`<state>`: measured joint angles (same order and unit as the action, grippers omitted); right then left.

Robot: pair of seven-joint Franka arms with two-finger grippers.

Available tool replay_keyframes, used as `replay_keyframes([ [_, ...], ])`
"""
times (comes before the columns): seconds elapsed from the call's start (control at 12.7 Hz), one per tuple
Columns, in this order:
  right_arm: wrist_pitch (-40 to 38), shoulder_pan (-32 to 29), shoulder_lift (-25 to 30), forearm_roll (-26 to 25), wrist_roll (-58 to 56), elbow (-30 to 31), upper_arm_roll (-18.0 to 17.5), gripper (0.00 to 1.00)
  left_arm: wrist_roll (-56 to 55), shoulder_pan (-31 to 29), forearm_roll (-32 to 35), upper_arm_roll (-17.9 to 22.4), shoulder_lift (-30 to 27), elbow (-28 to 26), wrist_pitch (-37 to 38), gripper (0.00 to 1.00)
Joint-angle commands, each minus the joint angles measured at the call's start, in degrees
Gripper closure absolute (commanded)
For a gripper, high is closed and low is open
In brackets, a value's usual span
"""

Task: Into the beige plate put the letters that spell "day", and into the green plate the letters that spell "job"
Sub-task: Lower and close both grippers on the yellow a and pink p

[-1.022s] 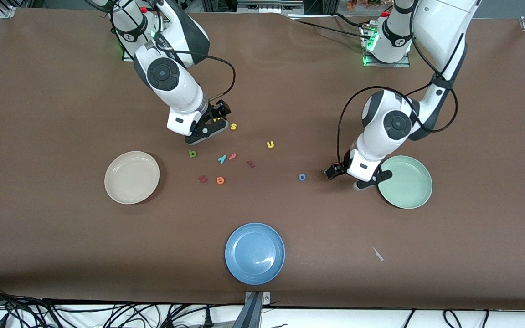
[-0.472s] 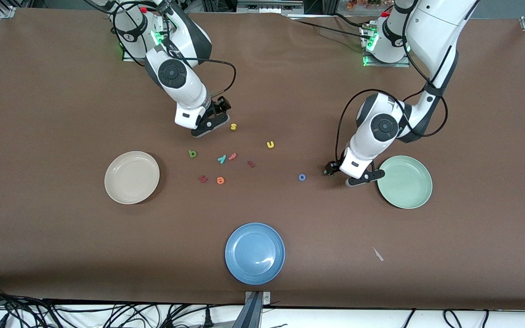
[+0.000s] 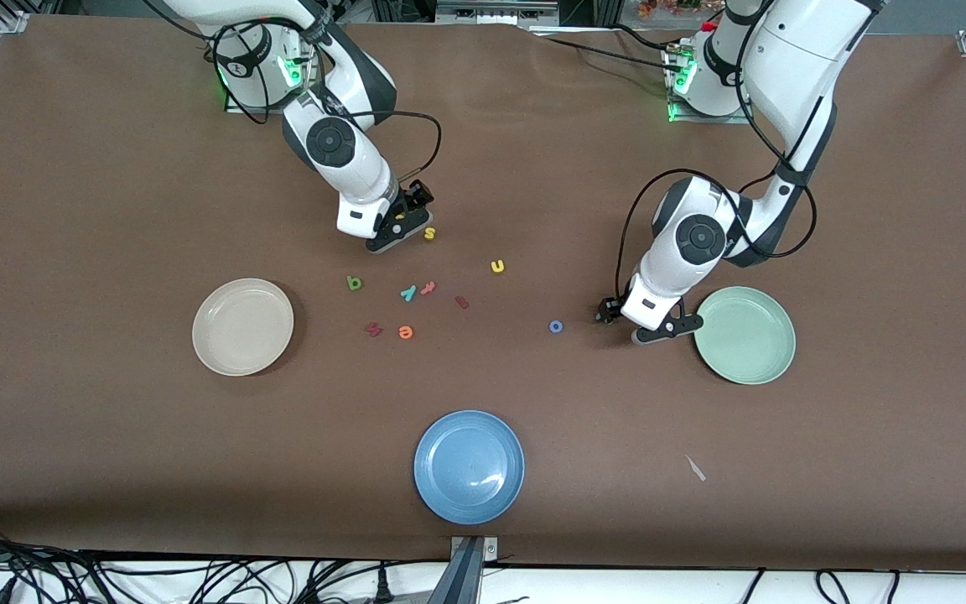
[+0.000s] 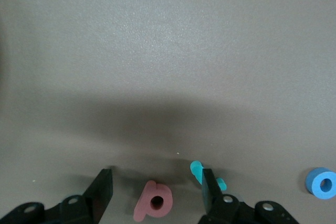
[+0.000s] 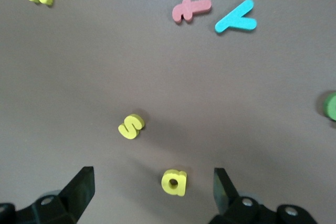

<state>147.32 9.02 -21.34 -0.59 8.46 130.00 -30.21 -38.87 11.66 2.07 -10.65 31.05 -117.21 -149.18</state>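
Since a second ago the right gripper [image 5: 152,190] has slid toward two o'clock on the front view's face, twelve pointing at the bases, and now hangs low over the yellow "a" [image 5: 174,182]. Its jaws stand wide apart and hold nothing. The letter sits between them, a little toward one finger, with the yellow "s" [image 5: 131,126] just outside the span. I judge a straight descent will take it. The beige plate [image 3: 242,327] lies at eight o'clock from there.

The left gripper [image 4: 156,182] has also crept a little toward ten o'clock, its jaws narrowing. They are not yet clamped and straddle the salmon-pink letter [image 4: 154,201], whose long axis slants across the closing line. The teal "j" [image 4: 198,169] lies against one finger, so it may get nudged. The blue "o" [image 4: 321,183] is outside. The green plate [image 3: 745,335] waits at three o'clock.
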Motion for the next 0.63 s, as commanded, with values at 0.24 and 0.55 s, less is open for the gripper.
replay_keyframes([
  [0.24, 2.17, -0.05, -1.69, -3.1, 0.06, 0.69, 1.2, 0.0, 0.12, 0.64, 3.98, 0.45, -0.29, -0.13, 1.16, 0.4],
  [0.55, 10.08, -0.05, -2.3, -4.5, -0.11, 5.87, 2.0, 0.0, -0.06, 0.64, 6.11, 0.36, -0.29, 0.05, 2.84, 0.4],
])
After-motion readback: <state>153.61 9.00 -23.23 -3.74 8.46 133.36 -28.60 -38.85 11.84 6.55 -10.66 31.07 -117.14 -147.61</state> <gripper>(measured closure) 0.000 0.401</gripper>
